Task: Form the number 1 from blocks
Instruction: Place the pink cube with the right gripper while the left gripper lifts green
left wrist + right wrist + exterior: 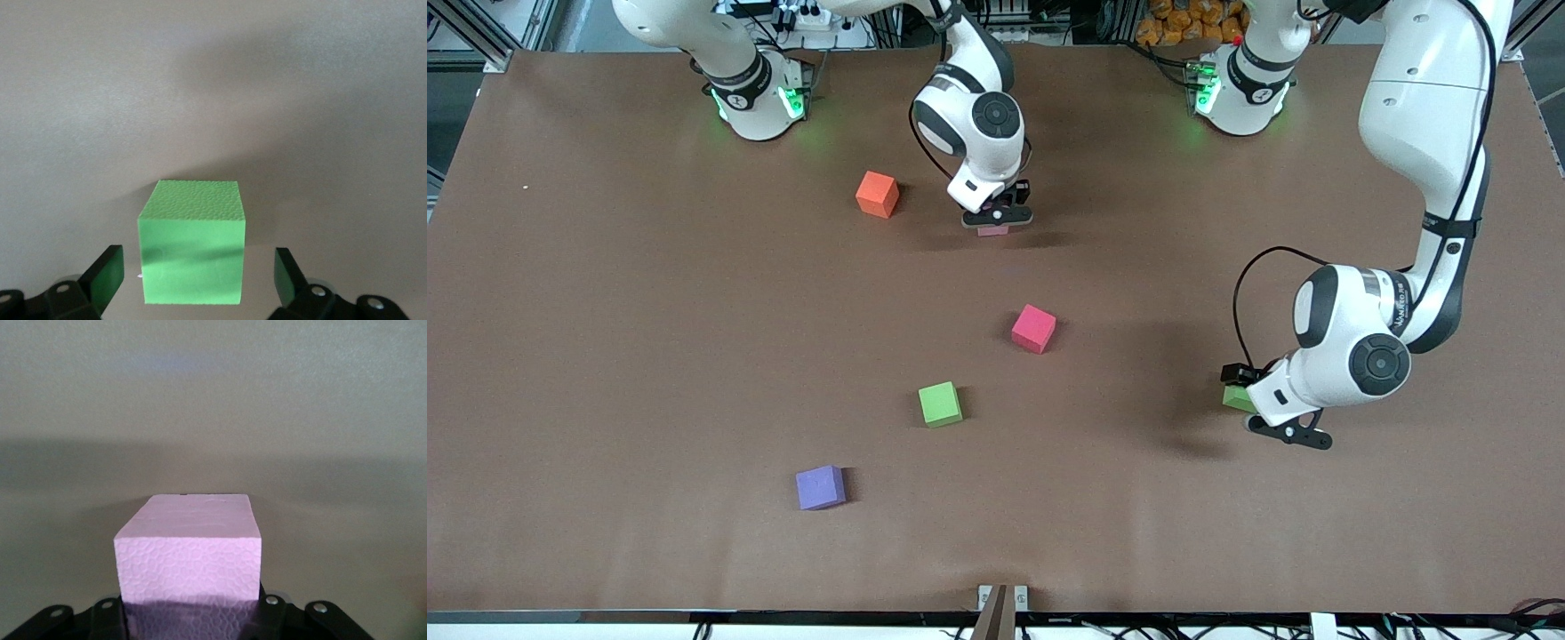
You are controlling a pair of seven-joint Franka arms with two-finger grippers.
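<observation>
Blocks lie scattered over the brown table [605, 356], none touching another. From the front camera you see an orange block [877, 195] near the right arm's base, a magenta block [1033, 328] around the middle, a green block [940, 404] nearer the camera than that, and a purple block [820, 487] nearest the camera of all.

Your right gripper [996, 218] is low over the table, just beside the orange block on the side toward the left arm's end. The front view gives you only a thin pale pink sliver [992, 230] under the gripper. The right wrist view shows what that sliver is: a light pink block [188, 550] filling the space between the fingers [107, 613], which are clamped against its two sides.

Your left gripper [1249, 400] is down toward the left arm's end of the table, about as near the camera as the loose green block. In the front view the arm's wrist hides nearly all of a second green block [1237, 397]; you get just a corner of it. The left wrist view shows this block [191, 243] whole, resting on the table between the fingertips [107, 277], which stand apart with a clear gap on each side, so nothing is gripped there. Neither wrist view shows you any other block.
</observation>
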